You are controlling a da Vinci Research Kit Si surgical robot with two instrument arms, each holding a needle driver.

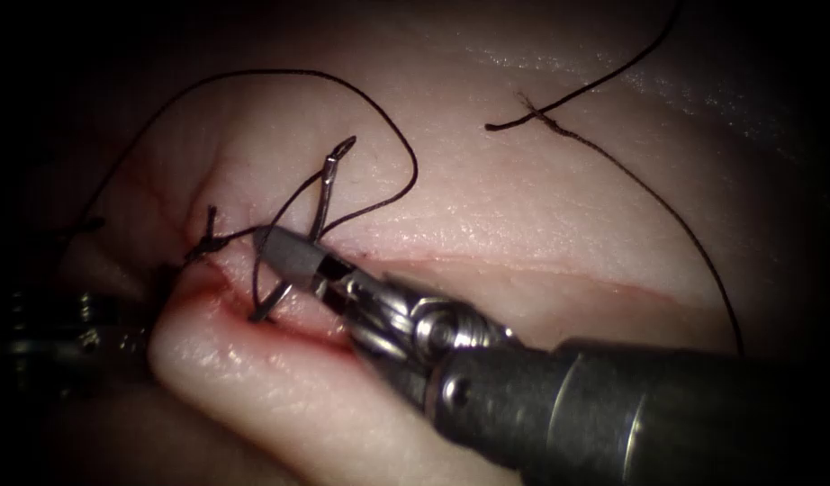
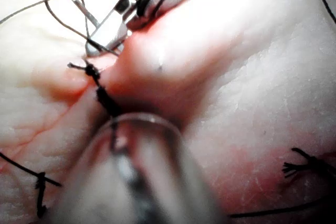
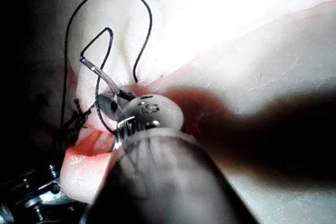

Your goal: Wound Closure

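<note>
My right tool point(image 1: 269, 241) comes in from the lower right, its jaws shut on the curved needle point(image 1: 323, 202) about halfway along the curve. The needle stands at the left end of the cut point(image 1: 523, 274). Its tail point(image 1: 346, 146) points up and away, and its tip point(image 1: 259, 315) touches the red inner edge of the near lip; I cannot tell how deep it sits. Thread point(image 1: 383, 117) runs from the tail in a small loop back down past the jaws. My left tool point(image 1: 149, 301) lies in shadow at the left, shut on the raised near lip of tissue point(image 1: 217, 351).
A tied stitch with short cut ends point(image 1: 208, 238) sits at the cut's left end, also seen as a knot point(image 2: 92, 69). A loose strand of thread point(image 1: 613, 166) crosses the far tissue to the right. Red fluid lines the cut near the needle. The right tool's shaft point(image 1: 667, 414) covers the near right tissue.
</note>
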